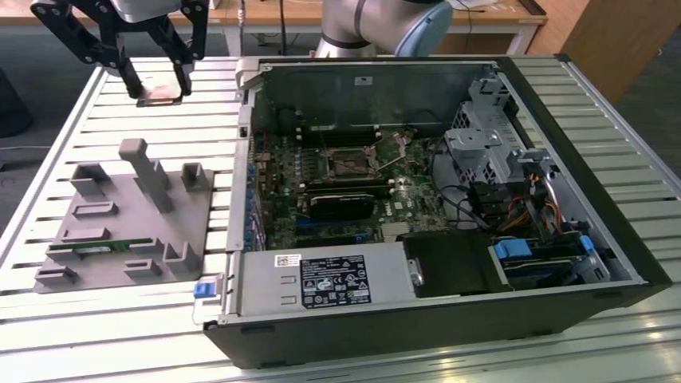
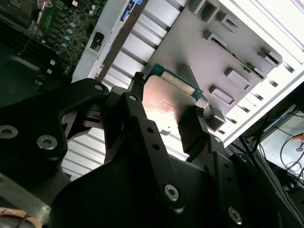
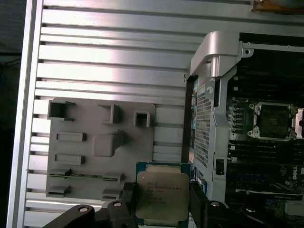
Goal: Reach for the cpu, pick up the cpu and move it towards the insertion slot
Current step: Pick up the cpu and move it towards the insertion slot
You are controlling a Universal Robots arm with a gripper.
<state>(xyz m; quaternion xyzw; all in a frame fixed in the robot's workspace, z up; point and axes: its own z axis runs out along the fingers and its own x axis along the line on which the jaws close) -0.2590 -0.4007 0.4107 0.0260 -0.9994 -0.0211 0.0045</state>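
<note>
Fingers (image 3: 161, 209) clamped on the cpu (image 3: 163, 194), lifted over the desk (image 1: 159, 319); carry step now, needs travel across to the insertion slot (image 1: 346, 162)

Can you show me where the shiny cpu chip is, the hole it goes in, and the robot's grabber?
cpu (image 3: 162, 195): first wrist view, on its silver metal top.
insertion slot (image 1: 350, 162): exterior view, on the dark square inside its frame.
tool (image 3: 161, 202): first wrist view, midway between its fingertips, shut on the cpu.
</note>
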